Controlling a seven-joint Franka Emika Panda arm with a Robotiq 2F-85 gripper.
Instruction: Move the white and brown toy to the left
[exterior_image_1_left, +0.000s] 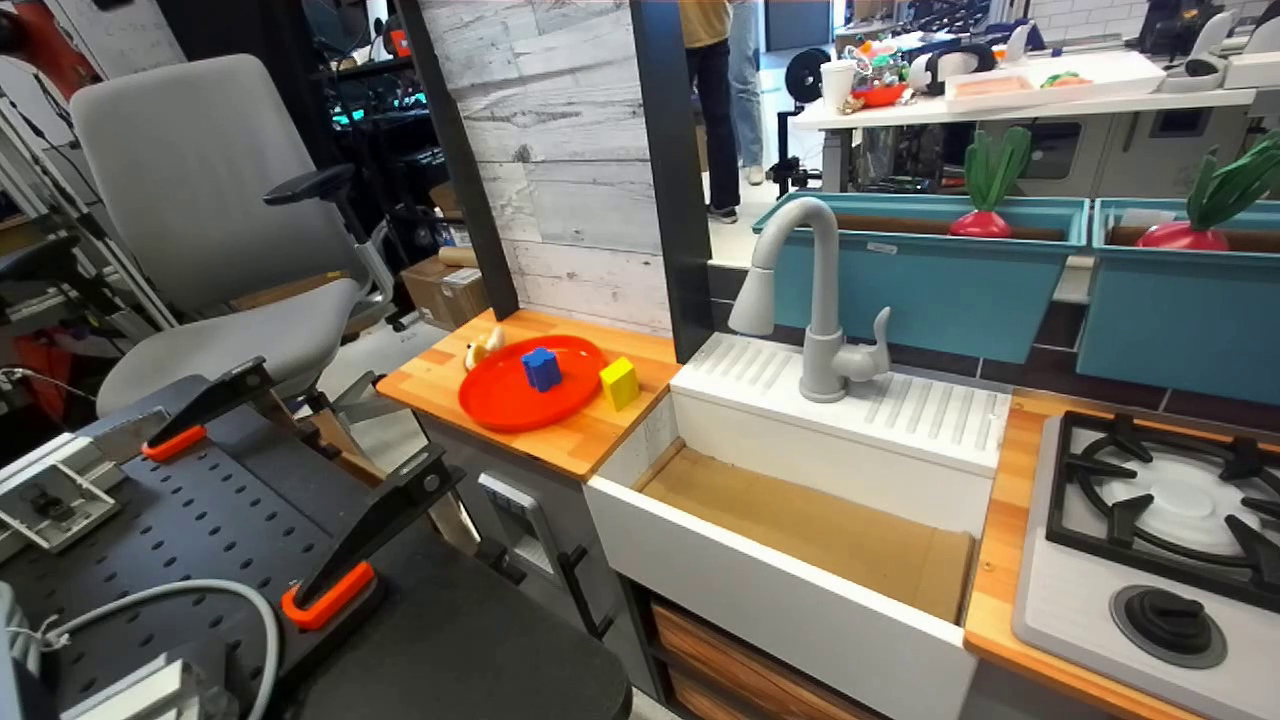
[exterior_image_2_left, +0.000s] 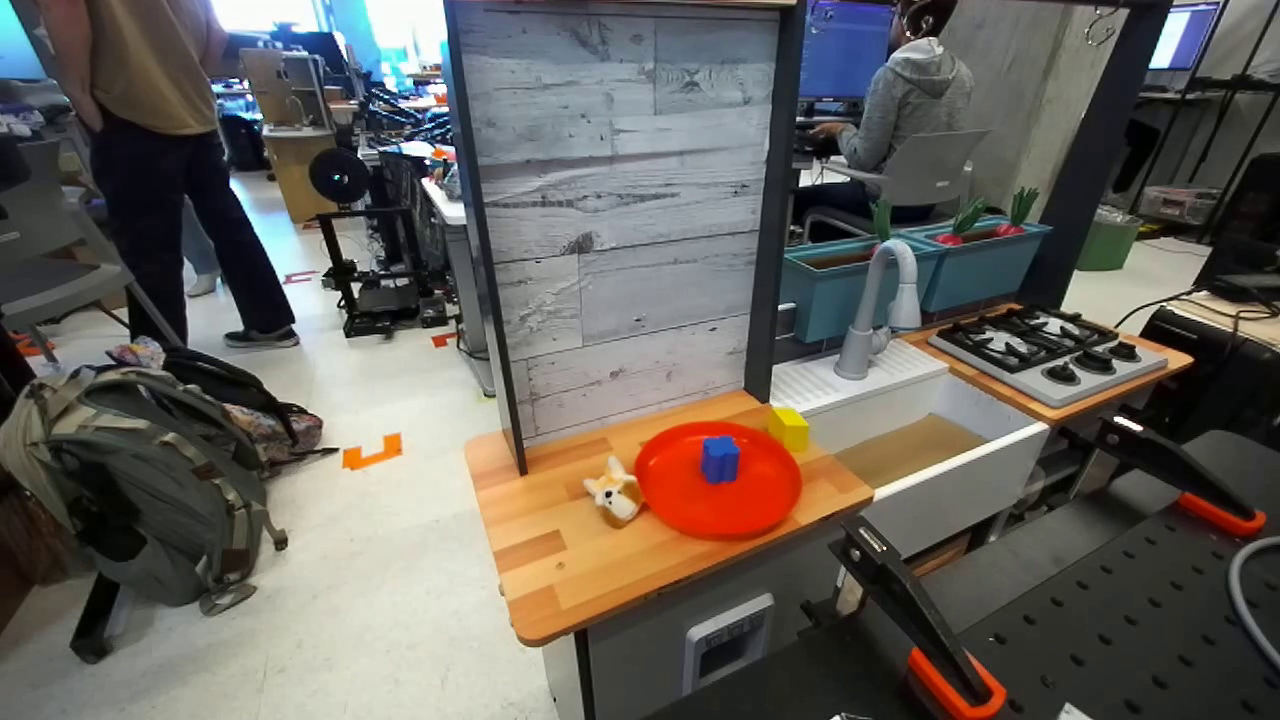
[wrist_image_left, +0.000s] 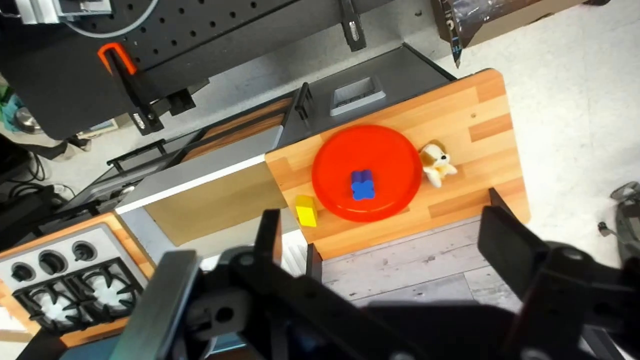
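White and brown toy (exterior_image_2_left: 613, 497), one, small, soft in look, dog-like. Location: on the wooden bench (exterior_image_2_left: 545, 575), just beside the rim of the red plate (exterior_image_2_left: 668, 495), on the side away from the sink (exterior_image_1_left: 780, 615); whether the rim is touched cannot be told.

Blue block (exterior_image_2_left: 720, 461), one: seated on the plate.

Yellow block (exterior_image_2_left: 789, 429), one: set on the bench, just beside the plate, on the sink side.

End effector (wrist_image_left: 380, 226), one: shown in the wrist view only, well above the bench. Fingers (wrist_image_left: 507, 248) spread wide; nothing is gripped.

Step in hand: judged to be the approach, no grasp being in place.

Next move: by judgement, the end effector is to be shifted sideways, since the toy is seen off-centre between the fingers, then lowered over it. One finger must be fitted beside the plate, or the pair turned so that the rim is avoided. Once pinched, the toy is to be carried toward the bench end away from the sink, taken to be left in both exterior views.
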